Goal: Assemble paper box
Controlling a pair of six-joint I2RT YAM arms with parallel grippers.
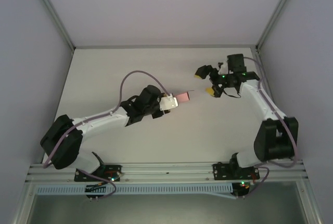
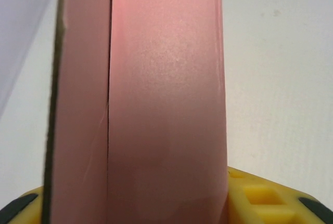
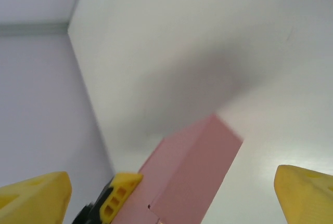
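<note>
Cropped paper box (image 2: 166, 104), half-hidden left fingers (image 2: 260, 198)
The box runs past the left wrist view's top and bottom edges and covers part of the fingers.

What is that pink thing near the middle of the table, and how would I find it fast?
Start at the white table and follow the left arm to the left gripper. The paper box juts from its tip, pointing toward the open right gripper. It is the one pink thing among white, black and yellow parts.
</note>
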